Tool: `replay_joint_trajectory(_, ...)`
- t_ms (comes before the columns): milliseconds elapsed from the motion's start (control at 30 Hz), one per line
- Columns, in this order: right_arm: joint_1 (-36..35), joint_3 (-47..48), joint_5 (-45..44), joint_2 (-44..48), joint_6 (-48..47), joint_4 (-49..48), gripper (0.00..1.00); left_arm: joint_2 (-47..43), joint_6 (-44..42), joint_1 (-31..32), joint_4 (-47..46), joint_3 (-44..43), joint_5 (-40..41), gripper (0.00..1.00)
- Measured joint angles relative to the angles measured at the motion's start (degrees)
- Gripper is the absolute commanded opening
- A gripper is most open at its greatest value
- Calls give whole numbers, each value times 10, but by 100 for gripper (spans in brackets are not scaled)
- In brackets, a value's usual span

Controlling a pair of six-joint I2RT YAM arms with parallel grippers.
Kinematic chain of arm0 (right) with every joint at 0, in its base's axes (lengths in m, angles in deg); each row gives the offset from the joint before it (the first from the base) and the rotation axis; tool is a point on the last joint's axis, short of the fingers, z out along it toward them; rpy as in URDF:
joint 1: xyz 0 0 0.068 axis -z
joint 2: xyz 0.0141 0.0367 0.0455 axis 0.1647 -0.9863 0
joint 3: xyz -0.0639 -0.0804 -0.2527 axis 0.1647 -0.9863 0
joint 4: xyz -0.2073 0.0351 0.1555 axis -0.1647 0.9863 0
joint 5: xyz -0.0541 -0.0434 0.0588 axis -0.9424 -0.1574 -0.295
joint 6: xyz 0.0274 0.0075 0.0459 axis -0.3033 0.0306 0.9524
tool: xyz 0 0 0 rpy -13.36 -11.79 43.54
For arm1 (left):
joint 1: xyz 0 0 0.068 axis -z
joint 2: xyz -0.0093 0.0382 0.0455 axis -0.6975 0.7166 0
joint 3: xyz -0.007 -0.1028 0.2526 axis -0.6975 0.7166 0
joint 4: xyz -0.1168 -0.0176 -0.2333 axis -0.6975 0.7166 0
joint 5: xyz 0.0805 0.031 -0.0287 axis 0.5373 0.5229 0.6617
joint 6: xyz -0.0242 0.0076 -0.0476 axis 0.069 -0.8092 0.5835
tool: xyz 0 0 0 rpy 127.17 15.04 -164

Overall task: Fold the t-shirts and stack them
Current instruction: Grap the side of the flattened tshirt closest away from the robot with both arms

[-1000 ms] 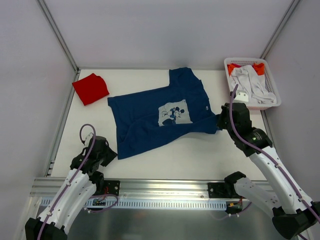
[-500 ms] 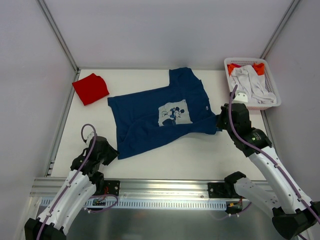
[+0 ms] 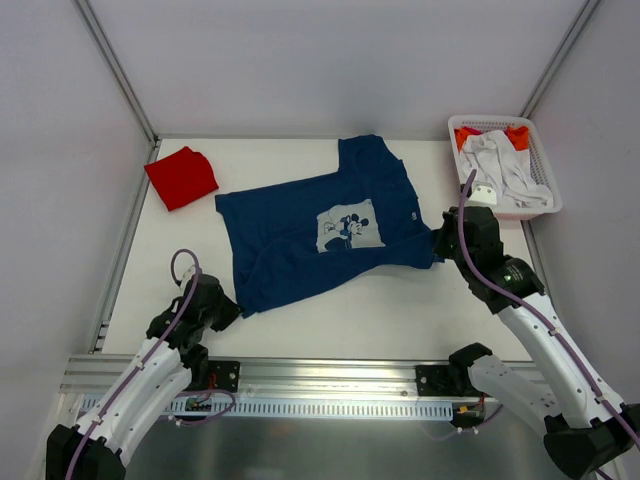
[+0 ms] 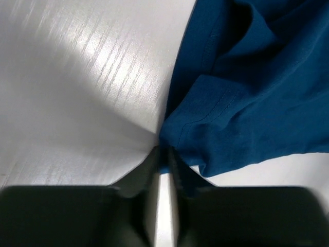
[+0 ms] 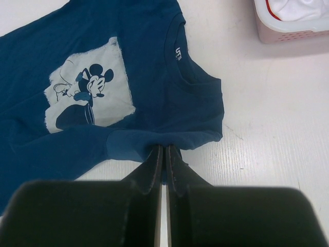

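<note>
The navy t-shirt (image 3: pixel 300 235) is lying spread, print up, across the middle of the tabletop (image 3: pixel 380 310). Its long axis is running left to right, with the hem toward the left arm and the collar toward the right. The hem's near corner is sitting right at the left fingers (image 4: pixel 152 167), which are almost pressed together and pinching its tip, the rest of the cloth fanning away ahead and to their right. The right fingers (image 5: pixel 154 158) are pressed together on the doubled edge of the near sleeve, just below the collar, with the shirt stretching ahead and to their left. Each arm is thus holding the near edge at its own end – so the fold is probably turning on carrying that edge toward the far side. Both arms are reaching forward, the left low and the right raised, wrists angling inward toward the shirt. The red t-shirt (image 3: pixel 181 177) is lying folded at the far left, well apart – the basket (image 5: pixel 293 32) is standing far right.
</note>
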Motion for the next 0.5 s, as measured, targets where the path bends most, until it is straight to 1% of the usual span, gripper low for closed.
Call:
replay_joint_trajectory(33, 0, 0, 0, 0, 0, 0, 0, 0, 5, 0, -1, 1, -1, 0)
replay_joint_trajectory(267, 0, 0, 0, 0, 0, 0, 0, 1, 2, 0, 1, -7, -1, 0)
replay_joint_trajectory(400, 1, 0, 0, 1, 0, 0, 0, 1, -2, 0, 4, -45, -1, 0)
replay_joint_trajectory(500, 2, 0, 0, 3, 0, 0, 0, -3, -10, 0, 6, -92, -1, 0)
